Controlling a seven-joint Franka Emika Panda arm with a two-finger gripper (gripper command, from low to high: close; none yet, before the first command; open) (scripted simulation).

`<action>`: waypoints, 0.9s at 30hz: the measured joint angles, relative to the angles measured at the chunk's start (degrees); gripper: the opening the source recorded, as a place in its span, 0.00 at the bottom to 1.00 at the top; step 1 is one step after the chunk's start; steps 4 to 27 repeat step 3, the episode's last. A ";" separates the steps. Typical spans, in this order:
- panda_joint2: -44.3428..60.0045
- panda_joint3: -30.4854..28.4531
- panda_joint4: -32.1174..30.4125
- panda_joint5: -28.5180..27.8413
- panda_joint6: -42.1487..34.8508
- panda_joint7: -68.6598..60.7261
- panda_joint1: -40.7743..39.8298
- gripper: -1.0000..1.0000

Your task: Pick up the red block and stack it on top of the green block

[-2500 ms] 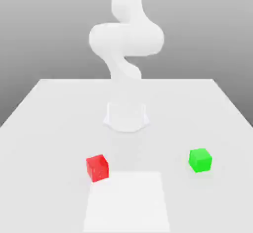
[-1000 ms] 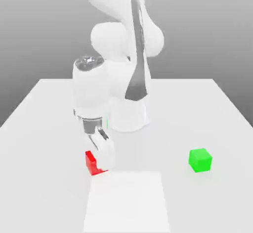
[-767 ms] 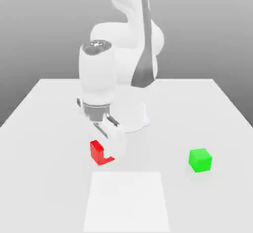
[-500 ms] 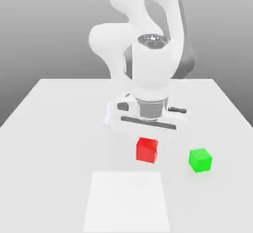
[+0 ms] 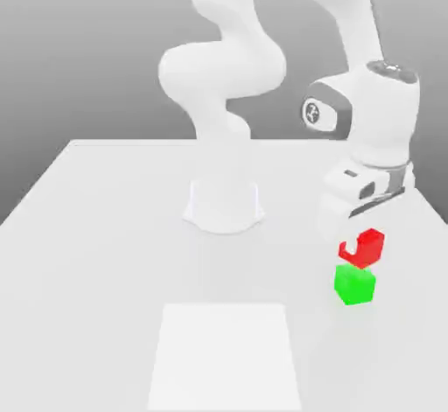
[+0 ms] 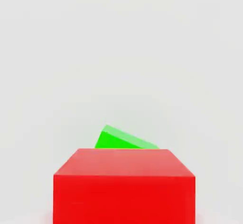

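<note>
The red block (image 5: 368,247) hangs in the air at the exterior view's right, held in my gripper (image 5: 354,242), which is shut on it. A white finger (image 5: 339,223) covers part of the cube's near face. Directly under it the green block (image 5: 353,284) rests on the white table (image 5: 105,226), with a very small gap between the two cubes. In the hand view the red block (image 6: 124,188) is close in front, and a corner of the green block (image 6: 119,139) peeks out beyond its edge.
The arm's round white base (image 5: 224,206) stands at the table's middle back. A slightly brighter white square patch (image 5: 225,353) lies on the table near the front edge. The table's edge at the exterior view's right is close to the blocks.
The gripper lifted the red block from the table's left front and carried it rightward across the exterior view. It now hovers just above the green block, which has not moved.
</note>
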 joint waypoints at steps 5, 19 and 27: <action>0.00 0.00 0.00 0.00 0.00 0.00 -0.26 1.00; 0.00 0.00 0.00 0.00 0.00 0.00 -0.26 1.00; 0.00 0.00 0.00 0.00 0.00 0.00 -0.26 1.00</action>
